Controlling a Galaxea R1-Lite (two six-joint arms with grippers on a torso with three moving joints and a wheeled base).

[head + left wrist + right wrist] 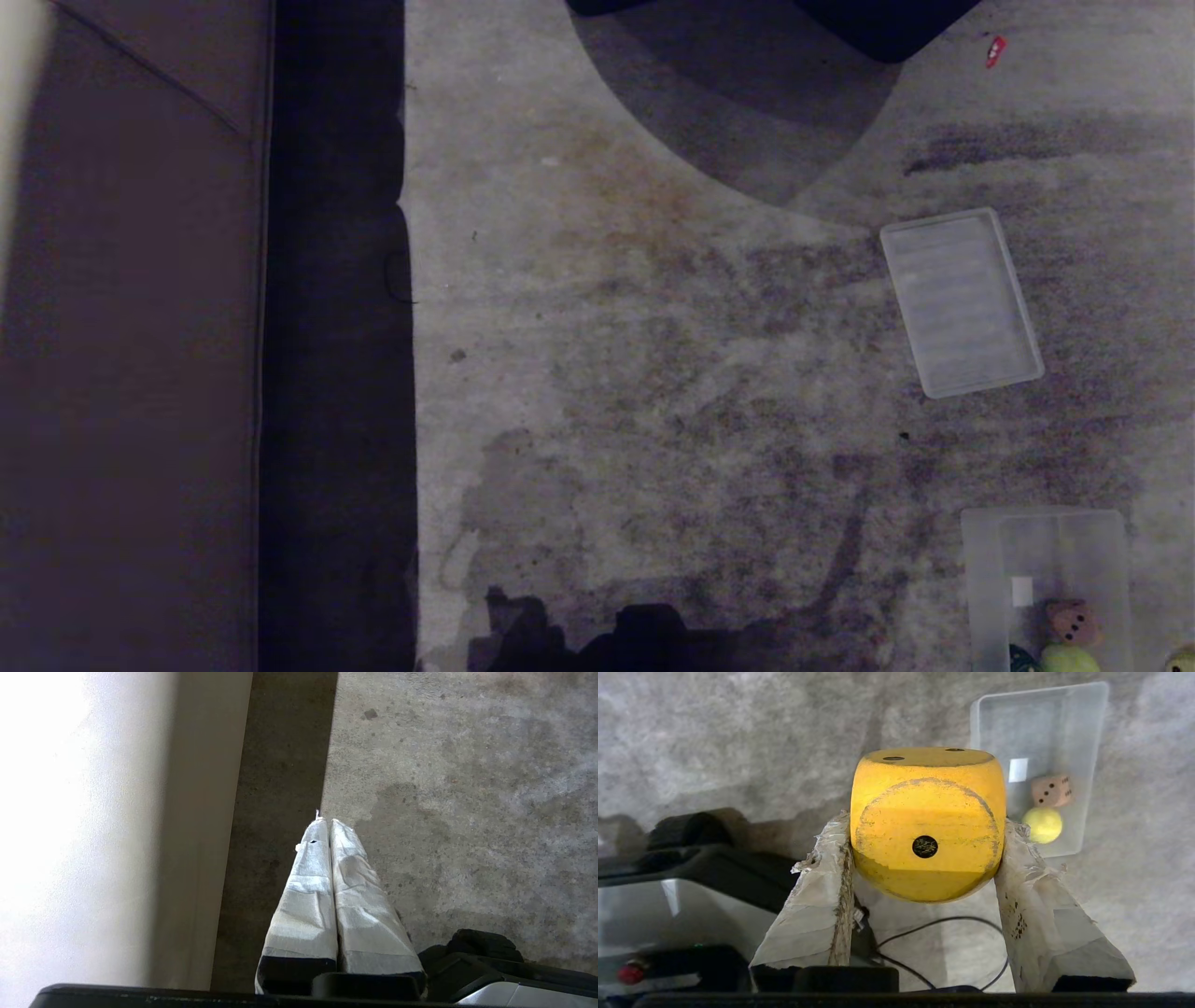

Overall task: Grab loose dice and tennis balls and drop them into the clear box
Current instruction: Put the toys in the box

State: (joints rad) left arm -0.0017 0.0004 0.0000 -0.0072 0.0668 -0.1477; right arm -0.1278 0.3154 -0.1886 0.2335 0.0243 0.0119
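My right gripper (927, 827) is shut on the yellow die (927, 812). Its taped fingers (822, 891) press two opposite sides, and the one-dot face is turned toward the camera. The die hangs above the floor, short of the clear box (985, 718). In the box lie a brown die (1051, 790) and a tennis ball (1042, 824). The head view shows the clear box (980, 579) at the bottom right with the brown die (1074, 621) and the tennis ball (1067, 659) inside. My left gripper (329, 822) is shut on nothing, parked well above the floor.
The flat ribbed lid (962, 301) lies on the stained floor beyond the box. A small red object (995, 50) lies far back on the right. A dark strip (336, 373) and a brown panel (131, 373) border the left. My base and a black cable (924, 926) sit under the right gripper.
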